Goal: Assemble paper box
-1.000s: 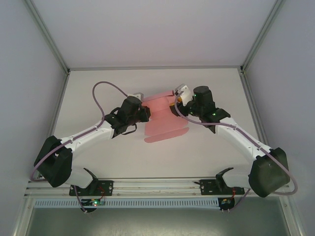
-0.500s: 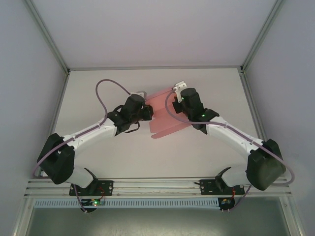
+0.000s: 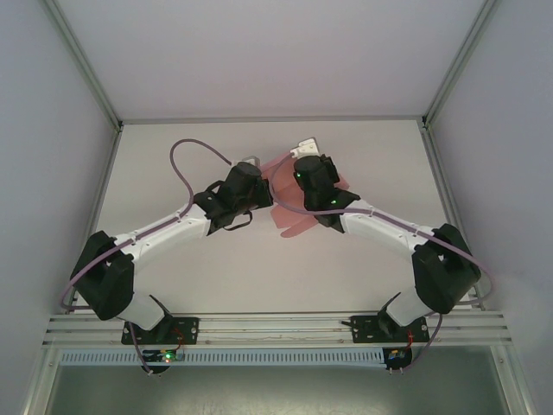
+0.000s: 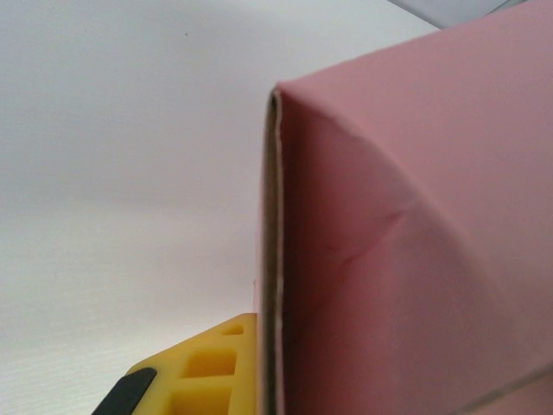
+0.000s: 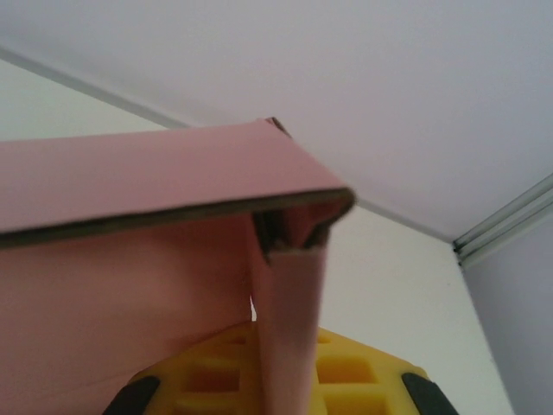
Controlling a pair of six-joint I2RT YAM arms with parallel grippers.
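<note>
Hanging between the two wrists, the paper box (image 3: 291,222) is sitting just toward 12 o'clock of the middle of the table (image 3: 380,147), and it is only half formed. In the right wrist view one panel (image 5: 130,181) is bending over into a rounded fold, with a narrow strip dropping toward 6 o'clock. From above, its long axis seems to be running roughly 12 to 6 o'clock, with loose flaps pointing at 6, though the wrists are covering much of it.

The left gripper (image 3: 263,192), at the box's 9 o'clock side, is clenching a card edge beside its yellow pad (image 4: 203,372). The right gripper (image 3: 299,179), at 1 o'clock, is pinching that strip.

To fold well, one hand should be anchoring while the other is swinging its panel along the crease. Pulling apart is risking a tear, and squeezing is risking a stray crease.
</note>
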